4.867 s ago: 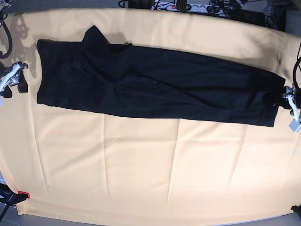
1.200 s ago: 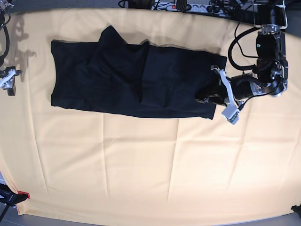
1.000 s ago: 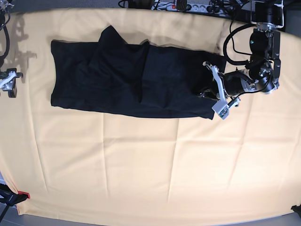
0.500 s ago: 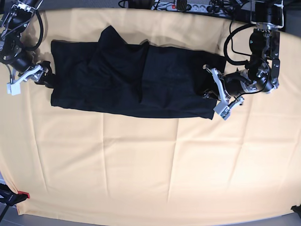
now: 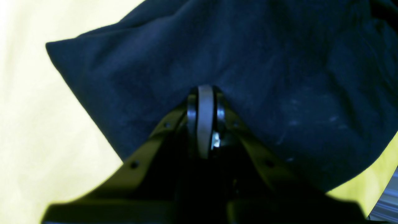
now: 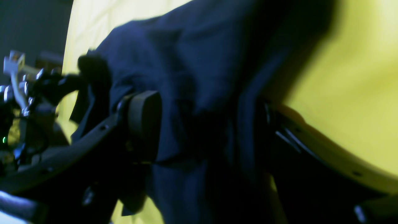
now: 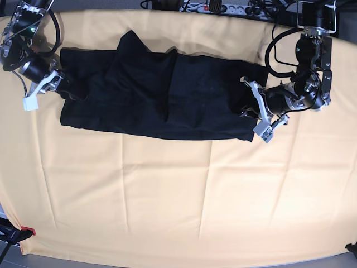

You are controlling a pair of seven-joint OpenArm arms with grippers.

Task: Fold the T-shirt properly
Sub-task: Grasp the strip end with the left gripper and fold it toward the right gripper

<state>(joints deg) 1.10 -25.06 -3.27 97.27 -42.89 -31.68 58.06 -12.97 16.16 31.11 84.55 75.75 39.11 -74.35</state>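
Since the earlier base view, both my arms have come in from the table ends, and the T-shirt (image 7: pixel 162 95) has been shortened from a long strip into a doubled band lying across the far half of the orange table cover (image 7: pixel 178 201). My left gripper (image 5: pixel 203 93) is fully closed at the band's end on the base view's right; the wrist view shows the jaws pressed together over the black cloth, but no fabric is visible between them, so I cannot confirm a pinch. My right gripper (image 7: pixel 60 89) stands at the opposite end with jaws spread wide, and in its wrist view dark cloth hangs between one pad (image 6: pixel 144 124) and the other jaw, not yet clamped. Handling judgement: the garment is light, soft cotton with no stiffness; it will drape, sag and drag along the cover, and stacked layers can slip apart. Take hold at a corner or hem edge, gathering all layers in one pinch, and lift both corners of an end together. Limits of view: the right wrist picture is blurred and dim, so layer count inside the jaws is unclear. Black-on-black folds hide the sleeves and neckline, and no label mark can be made out. One raised flap (image 7: pixel 131 42) points toward the far edge.
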